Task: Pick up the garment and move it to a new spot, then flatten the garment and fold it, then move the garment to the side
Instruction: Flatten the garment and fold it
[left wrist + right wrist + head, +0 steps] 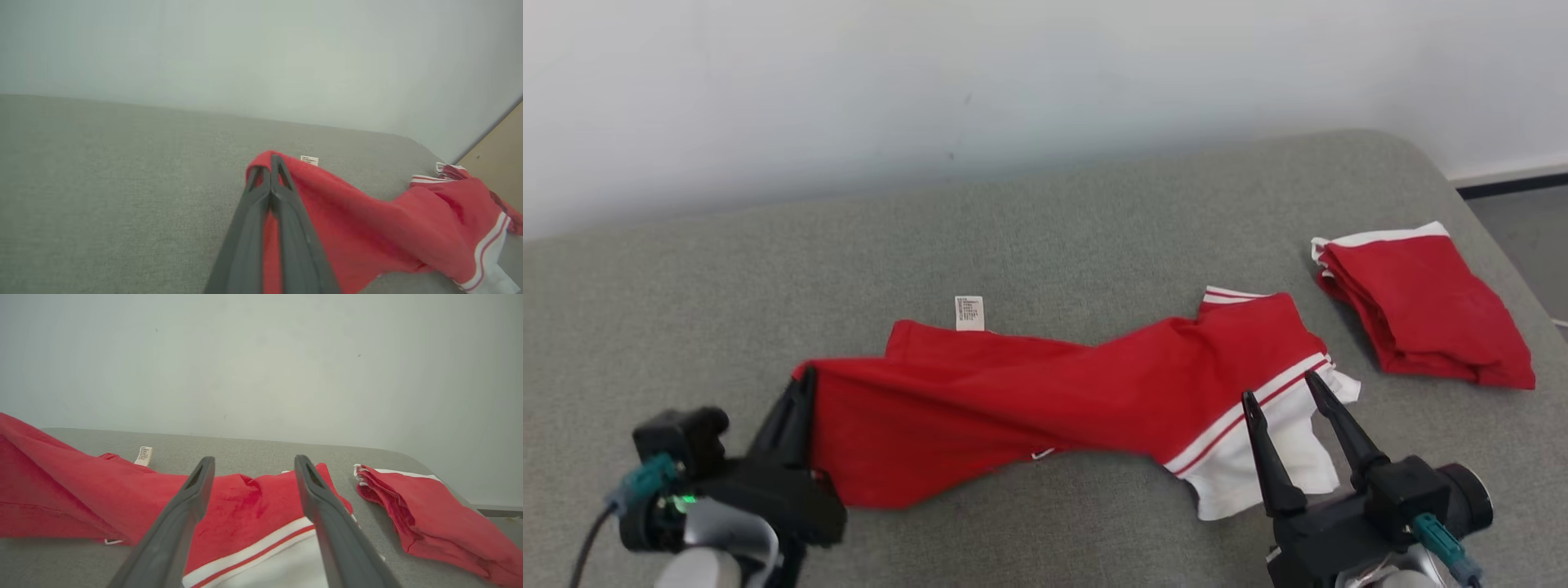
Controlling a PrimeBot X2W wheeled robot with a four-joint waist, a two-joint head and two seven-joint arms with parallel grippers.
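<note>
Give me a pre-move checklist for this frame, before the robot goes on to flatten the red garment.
1. Left gripper shut on the garment at its left end: ok.
2. Right gripper open over the white striped hem: ok.
3. Right fingers touching the cloth: cannot tell.
4. Garment lying flat: not ok, it is twisted and bunched along its middle.
5. Folded garment apart from the working one: ok, a strip of grey surface shows between them.
</note>
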